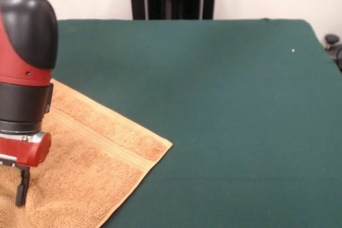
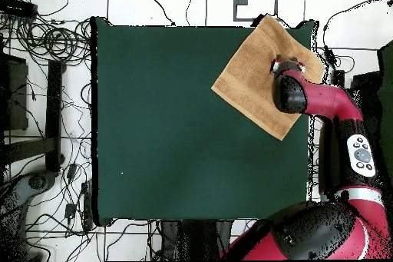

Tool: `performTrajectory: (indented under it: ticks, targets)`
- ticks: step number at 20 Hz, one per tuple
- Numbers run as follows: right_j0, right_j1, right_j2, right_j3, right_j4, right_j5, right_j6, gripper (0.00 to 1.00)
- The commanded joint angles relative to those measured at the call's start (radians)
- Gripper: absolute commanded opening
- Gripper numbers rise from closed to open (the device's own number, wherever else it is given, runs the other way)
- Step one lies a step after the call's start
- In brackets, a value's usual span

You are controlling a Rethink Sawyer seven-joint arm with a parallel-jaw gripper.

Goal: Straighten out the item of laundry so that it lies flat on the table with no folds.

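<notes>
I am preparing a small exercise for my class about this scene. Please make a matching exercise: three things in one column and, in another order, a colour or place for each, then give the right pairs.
Column A
1. towel
2. table
3. gripper

Column B
a. covered in dark green cloth
b. lowered onto the towel, under a red and black arm
c. orange-tan, lying at one corner of the table

Right pairs: 1-c, 2-a, 3-b
</notes>
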Motion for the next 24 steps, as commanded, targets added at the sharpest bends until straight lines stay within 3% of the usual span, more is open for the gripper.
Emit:
performTrajectory:
  ticks: [1, 5, 9, 17, 24]
  targets:
    - [0.067, 0.05, -0.005, 0.206, -0.174, -0.122, -0.115, 1.0]
    - [0.133, 0.04, -0.097, 0.186, -0.222, -0.231, -0.013, 1.0]
    - [0.215, 0.041, -0.219, 0.153, -0.201, -0.303, 0.07, 1.0]
    - [0.161, 0.052, -0.146, 0.153, -0.253, -0.334, 0.032, 1.0]
    - [0.189, 0.073, -0.195, 0.128, -0.243, -0.399, 0.059, 1.0]
